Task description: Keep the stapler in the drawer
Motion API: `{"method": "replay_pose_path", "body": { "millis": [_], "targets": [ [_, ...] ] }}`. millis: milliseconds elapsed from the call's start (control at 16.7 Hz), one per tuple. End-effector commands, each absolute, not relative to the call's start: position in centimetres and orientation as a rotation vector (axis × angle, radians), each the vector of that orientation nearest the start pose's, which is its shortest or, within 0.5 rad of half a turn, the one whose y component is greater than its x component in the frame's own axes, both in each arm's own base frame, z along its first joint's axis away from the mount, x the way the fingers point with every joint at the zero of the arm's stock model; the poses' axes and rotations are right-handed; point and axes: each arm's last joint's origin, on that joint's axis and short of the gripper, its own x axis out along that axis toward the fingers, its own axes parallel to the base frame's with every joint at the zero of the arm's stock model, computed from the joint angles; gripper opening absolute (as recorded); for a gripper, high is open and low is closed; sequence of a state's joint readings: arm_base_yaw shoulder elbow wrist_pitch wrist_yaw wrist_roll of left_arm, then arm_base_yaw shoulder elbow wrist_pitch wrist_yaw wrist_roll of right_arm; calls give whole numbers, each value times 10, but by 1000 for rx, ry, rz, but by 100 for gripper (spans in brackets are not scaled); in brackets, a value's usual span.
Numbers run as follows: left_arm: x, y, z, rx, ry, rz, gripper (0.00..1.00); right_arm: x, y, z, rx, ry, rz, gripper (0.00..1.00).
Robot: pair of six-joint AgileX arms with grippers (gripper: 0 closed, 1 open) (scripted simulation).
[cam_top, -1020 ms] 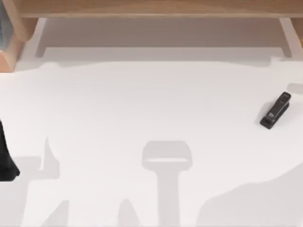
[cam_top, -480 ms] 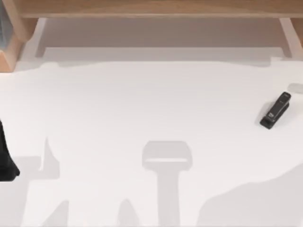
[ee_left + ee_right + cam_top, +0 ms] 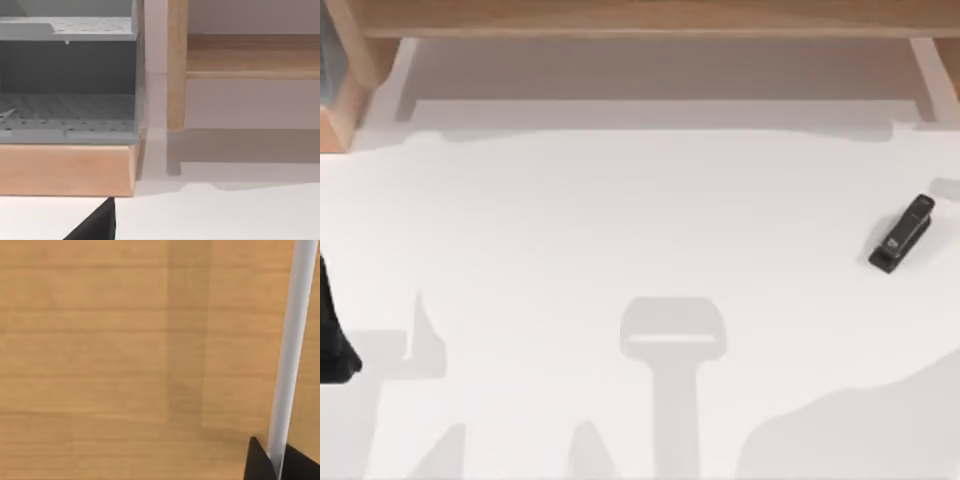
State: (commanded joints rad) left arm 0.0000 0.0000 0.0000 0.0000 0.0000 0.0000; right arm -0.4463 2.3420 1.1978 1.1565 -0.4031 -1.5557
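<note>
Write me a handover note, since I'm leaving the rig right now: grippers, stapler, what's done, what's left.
Left arm: parked at the table's left edge.
Right arm: faces a wooden panel in its wrist view.
Stapler: lying free on the white table, near its right edge, ungripped.
Done: nothing.
Left: grasp the stapler and put it in the drawer.

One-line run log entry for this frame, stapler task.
stapler: lying free, table's right side, ungrasped | left arm: at table's left edge | right gripper: facing wood panel | stage: not picked
</note>
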Motion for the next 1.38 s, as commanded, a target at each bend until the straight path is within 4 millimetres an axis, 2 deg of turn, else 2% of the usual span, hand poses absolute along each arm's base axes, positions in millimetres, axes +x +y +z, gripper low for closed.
{"method": "replay_pose_path", "body": {
  "millis": [420, 840, 1200, 1380],
  "targets": [
    [106, -1, 160, 0, 0, 0, 100, 370, -180, 85, -1559, 25, 2, 0],
    [106, -1, 160, 0, 0, 0, 100, 361, -182, 87, -1566, 19, -12, 0],
    [106, -1, 160, 0, 0, 0, 100, 313, -181, 87, -1565, 19, -7, 0],
    [106, -1, 160, 0, 0, 0, 100, 303, -180, 87, -1564, 15, -4, 0]
  ]
}}
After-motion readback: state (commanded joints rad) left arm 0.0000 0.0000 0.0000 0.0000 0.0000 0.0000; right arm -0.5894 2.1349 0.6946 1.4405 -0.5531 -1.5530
